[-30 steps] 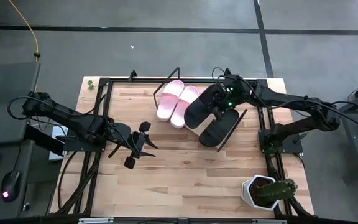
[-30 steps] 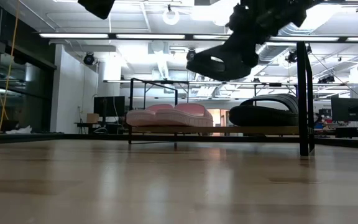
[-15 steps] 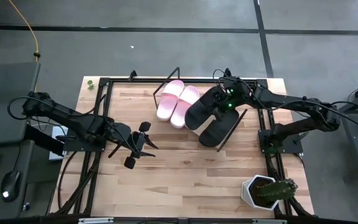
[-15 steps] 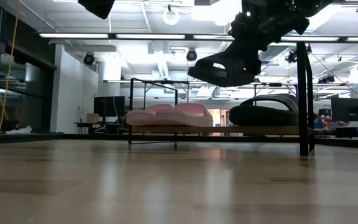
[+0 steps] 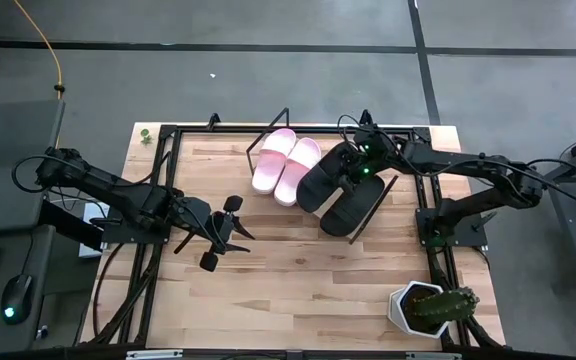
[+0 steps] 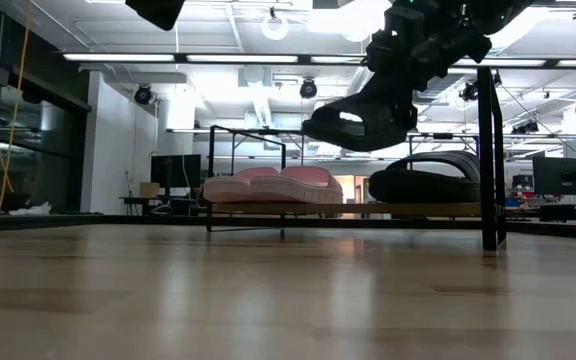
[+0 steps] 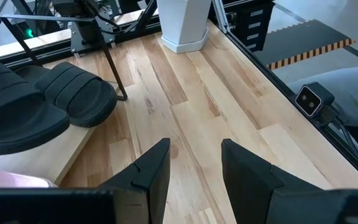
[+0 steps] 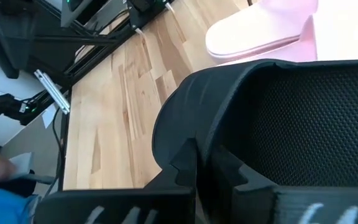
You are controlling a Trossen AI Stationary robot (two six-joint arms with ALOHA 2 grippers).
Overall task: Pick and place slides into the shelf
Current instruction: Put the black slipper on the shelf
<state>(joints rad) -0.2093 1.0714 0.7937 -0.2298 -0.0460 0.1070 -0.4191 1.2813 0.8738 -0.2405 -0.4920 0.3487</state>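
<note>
Right gripper (image 5: 360, 163) up in the air over the level light-wood shelf on its thin black wire frame (image 5: 386, 193), fingers pressed tight on the broad strap of a black open-toe slide sandal (image 5: 326, 174). Held by the strap most likely because that is the easiest part to pinch, and it lets the sole hang free below. In the low view, lifted black sandal (image 6: 360, 115) clearly above the shelf (image 6: 348, 209), not touching it, tipped a little. Hanging over the gap between the two pale pink slide sandals (image 5: 284, 160) and the other black slide sandal (image 5: 354, 207), so probably meant for that last free spot. Pink pair side by side at one end of the shelf, touching each other; second black one lying at the other end (all three already resting on the board, it seems). Probably near the end of the job, with only this last sandal left to set down. Next move likely a gentle lowering, lined up with its neighbours so it does not bump them. Left gripper (image 5: 220, 232) waiting well apart over the bare wooden worktop (image 5: 288, 270), fingers (image 7: 151, 168) spread and holding nothing. White pot with a green cactus (image 5: 426, 306) near one corner of the worktop, out of the way.
</note>
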